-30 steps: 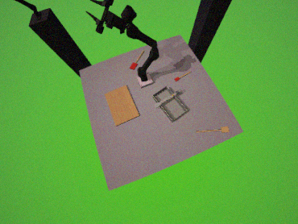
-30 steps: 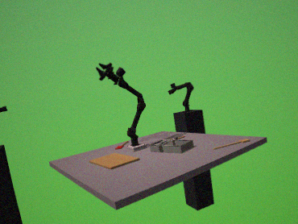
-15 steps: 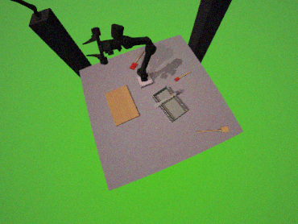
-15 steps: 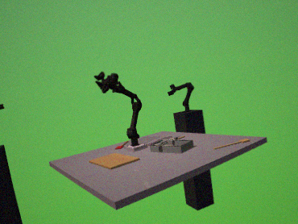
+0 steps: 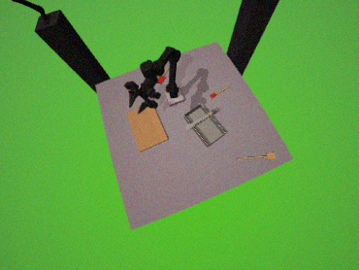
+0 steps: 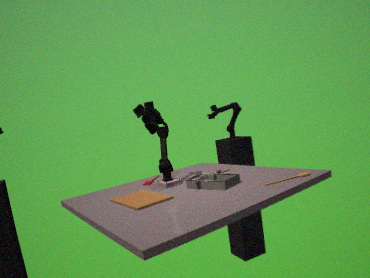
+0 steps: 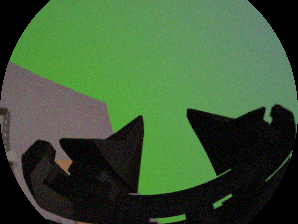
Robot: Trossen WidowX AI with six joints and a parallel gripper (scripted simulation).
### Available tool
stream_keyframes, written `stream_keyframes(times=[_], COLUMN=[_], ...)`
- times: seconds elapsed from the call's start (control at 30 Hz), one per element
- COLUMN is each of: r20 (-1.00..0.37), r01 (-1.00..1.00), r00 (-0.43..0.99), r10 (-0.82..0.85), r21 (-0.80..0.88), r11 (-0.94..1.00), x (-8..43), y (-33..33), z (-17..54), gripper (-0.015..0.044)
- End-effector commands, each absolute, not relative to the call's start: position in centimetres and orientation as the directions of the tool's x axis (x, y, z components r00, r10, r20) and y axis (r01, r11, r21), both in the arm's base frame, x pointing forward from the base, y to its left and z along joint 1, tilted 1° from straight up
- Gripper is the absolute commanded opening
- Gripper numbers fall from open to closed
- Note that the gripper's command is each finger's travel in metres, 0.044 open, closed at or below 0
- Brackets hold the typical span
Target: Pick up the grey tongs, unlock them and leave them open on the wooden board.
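The grey tongs (image 5: 196, 122) lie across the roasting tin (image 5: 198, 135) (image 6: 215, 184), near its back end, and look closed. The wooden board (image 5: 146, 128) (image 6: 142, 199) (image 7: 63, 165) lies flat with nothing on it. My gripper (image 5: 135, 109) (image 6: 144, 108) (image 7: 165, 115) is open and empty, its two fingers well apart. It is high above the table on the board's side, away from the tongs. In the wrist view only background shows between the fingertips. The lock near the tongs' hinge is too small to make out.
A red-headed utensil (image 5: 161, 80) (image 6: 148, 183) lies beside the arm's base. Another small red-headed utensil (image 5: 213, 95) lies behind the tin. A wooden utensil (image 5: 271, 155) (image 6: 302, 175) lies near the table's far right corner. Dark pillars stand beyond the table; one bears another arm (image 6: 235, 107).
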State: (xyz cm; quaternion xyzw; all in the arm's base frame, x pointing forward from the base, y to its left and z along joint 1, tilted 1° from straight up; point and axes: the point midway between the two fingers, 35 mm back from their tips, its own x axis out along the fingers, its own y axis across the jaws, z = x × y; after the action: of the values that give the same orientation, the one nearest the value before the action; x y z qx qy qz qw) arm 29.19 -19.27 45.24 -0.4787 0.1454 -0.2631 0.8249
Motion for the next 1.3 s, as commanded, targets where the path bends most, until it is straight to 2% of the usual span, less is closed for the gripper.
stream_keyframes(times=[0.0, 0.17, 0.33, 0.67, 0.97, 1.27], r20=[-0.118, -0.271, -0.418, -0.685, -0.848, -0.851], r01=[0.121, -0.108, -0.332, -0.698, -0.793, -0.793], r00=[0.884, 0.919, 0.901, 0.716, 0.494, 0.49], r10=[-0.451, -0.285, -0.119, 0.133, 0.19, 0.19], r21=[-0.876, -0.87, -0.839, -0.709, -0.529, -0.525], r11=[0.467, 0.482, 0.431, 0.102, -0.302, -0.31], x=[32.9, 35.8, 36.7, 32.4, 24.0, 23.6], y=[-15.2, -9.0, -2.0, 11.2, 18.0, 18.4], z=[40.6, 34.9, 29.3, 18.3, 10.3, 10.2], gripper=[0.026, 0.026, 0.026, 0.026, 0.026, 0.026])
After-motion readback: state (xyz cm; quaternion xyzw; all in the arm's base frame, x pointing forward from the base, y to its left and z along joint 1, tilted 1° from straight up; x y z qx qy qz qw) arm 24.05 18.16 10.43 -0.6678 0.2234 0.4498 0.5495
